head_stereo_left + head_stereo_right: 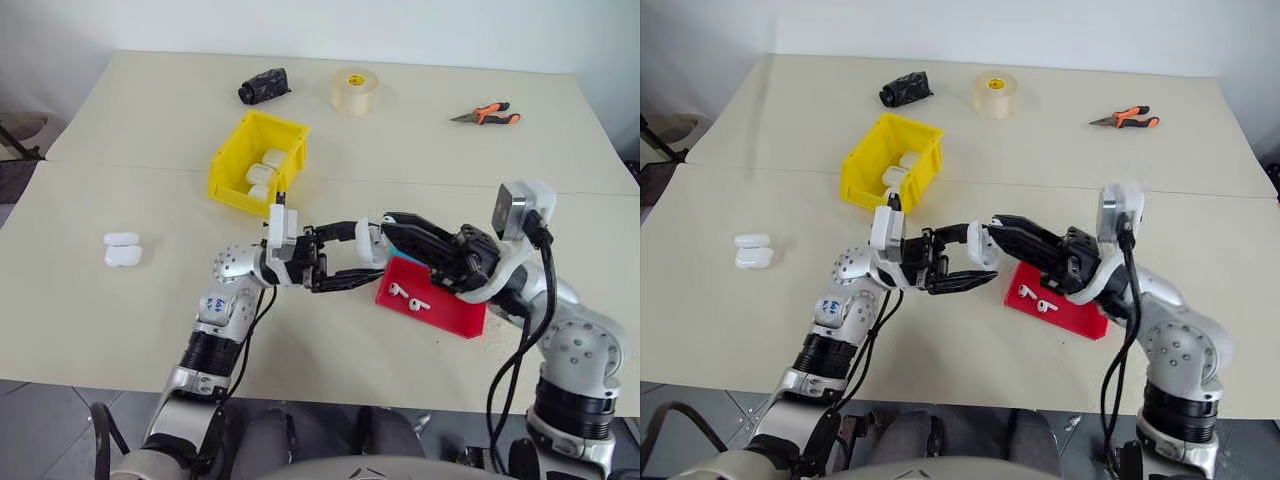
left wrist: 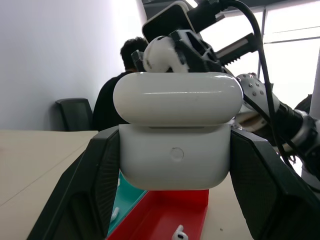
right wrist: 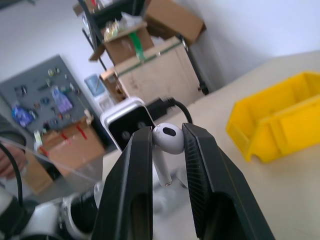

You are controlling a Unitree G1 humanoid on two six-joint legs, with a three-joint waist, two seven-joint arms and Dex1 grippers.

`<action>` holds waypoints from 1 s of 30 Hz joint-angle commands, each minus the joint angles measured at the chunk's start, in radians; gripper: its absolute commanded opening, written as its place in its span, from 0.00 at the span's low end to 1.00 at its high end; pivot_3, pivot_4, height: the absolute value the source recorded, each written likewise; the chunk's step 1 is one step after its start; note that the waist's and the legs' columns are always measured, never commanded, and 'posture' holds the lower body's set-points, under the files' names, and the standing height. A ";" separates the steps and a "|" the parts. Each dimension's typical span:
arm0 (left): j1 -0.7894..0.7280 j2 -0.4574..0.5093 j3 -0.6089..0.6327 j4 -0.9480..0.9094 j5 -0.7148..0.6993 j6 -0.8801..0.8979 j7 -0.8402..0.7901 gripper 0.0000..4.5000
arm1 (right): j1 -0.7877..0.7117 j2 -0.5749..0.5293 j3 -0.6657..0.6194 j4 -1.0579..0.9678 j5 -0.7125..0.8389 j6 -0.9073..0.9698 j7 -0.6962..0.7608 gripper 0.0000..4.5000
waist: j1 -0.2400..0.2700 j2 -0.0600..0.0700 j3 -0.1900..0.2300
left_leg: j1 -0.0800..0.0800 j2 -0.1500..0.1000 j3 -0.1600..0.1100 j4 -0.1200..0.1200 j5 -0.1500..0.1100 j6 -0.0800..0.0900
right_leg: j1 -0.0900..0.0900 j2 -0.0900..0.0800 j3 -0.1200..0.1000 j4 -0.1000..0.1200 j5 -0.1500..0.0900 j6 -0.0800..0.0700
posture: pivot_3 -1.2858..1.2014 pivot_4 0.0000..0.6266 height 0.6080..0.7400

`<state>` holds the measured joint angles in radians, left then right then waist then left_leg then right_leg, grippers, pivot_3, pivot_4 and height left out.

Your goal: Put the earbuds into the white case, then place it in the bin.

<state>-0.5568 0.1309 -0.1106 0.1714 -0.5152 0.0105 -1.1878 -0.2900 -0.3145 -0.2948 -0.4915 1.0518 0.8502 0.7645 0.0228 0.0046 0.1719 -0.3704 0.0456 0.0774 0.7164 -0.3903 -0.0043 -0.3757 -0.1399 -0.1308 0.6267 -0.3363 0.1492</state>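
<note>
Left pincer (image 1: 345,258) is clamping the white case (image 2: 175,155) tight between both fingers, lid hinged up, holding it above the bench (image 1: 120,330) just beside the red tray (image 1: 440,305). Right pincer (image 3: 167,145) is pinching one earbud (image 3: 166,142) by its head, nearly touching the case. Two earbuds (image 1: 407,297) are lying in the tray. The yellow bin (image 1: 258,165) is sitting beyond, holding other cases.

Surface (image 1: 120,320): pale beige, a seam running across it behind the middle.
Tape roll (image 1: 355,89): lying flat near the far edge.
Black bundle (image 1: 264,86): crumpled, just left of the tape roll.
Pliers (image 1: 487,115): orange and black handles, far right, well apart from the tape.
Red tray (image 1: 445,310): near edge, right of centre, a blue tray (image 2: 127,197) touching its side.
Person (image 2: 117,85): dark top, seated in the background beside a black chair (image 2: 75,112).
</note>
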 commanded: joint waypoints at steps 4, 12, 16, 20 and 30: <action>-0.029 -0.020 0.022 -0.031 -0.028 0.026 0.021 0.62 | 0.050 0.029 0.045 -0.060 0.030 -0.090 -0.051 0.12 | -0.002 0.000 0.000 | 0.000 0.000 0.000 0.000 0.000 0.000 | 0.000 0.000 0.000 0.000 0.000 0.000 | 0.52 0.24 1.00; -0.034 -0.031 0.050 -0.047 -0.048 0.058 0.047 0.62 | 0.100 0.027 0.081 -0.054 0.016 -0.168 -0.069 0.12 | -0.001 0.000 0.000 | 0.000 0.000 0.000 0.000 0.000 0.000 | 0.000 0.000 0.000 0.000 0.000 0.000 | 0.52 0.24 1.00; -0.036 -0.038 0.055 -0.056 -0.054 0.073 0.054 0.62 | 0.129 0.024 0.110 -0.049 -0.017 -0.217 -0.062 0.12 | -0.002 0.000 0.000 | 0.000 0.000 0.000 0.000 0.000 0.000 | 0.000 0.000 0.000 0.000 0.000 0.000 | 0.52 0.24 1.00; -0.040 -0.042 0.060 -0.058 -0.057 0.080 0.060 0.62 | 0.153 0.014 0.132 -0.042 -0.039 -0.255 -0.053 0.12 | -0.001 0.000 0.000 | 0.000 0.000 0.000 0.000 0.000 0.000 | 0.000 0.000 0.000 0.000 0.000 0.000 | 0.52 0.24 1.00; -0.047 -0.043 0.071 -0.054 -0.056 0.082 0.056 0.62 | 0.176 -0.061 0.131 -0.004 -0.018 -0.262 -0.038 0.12 | 0.000 0.000 0.000 | 0.000 0.000 0.000 0.000 0.000 0.000 | 0.000 0.000 0.000 0.000 0.000 0.000 | 0.52 0.24 1.00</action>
<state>-0.5752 0.0972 -0.0765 0.1677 -0.5308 0.1126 -1.1466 -0.1352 -0.3539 -0.1654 -0.5024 1.0215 0.5529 0.7224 0.0226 0.0046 0.1720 -0.3700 0.0456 0.0777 0.7160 -0.3903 -0.0043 -0.3758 -0.1399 -0.1306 0.6264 -0.3364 0.1492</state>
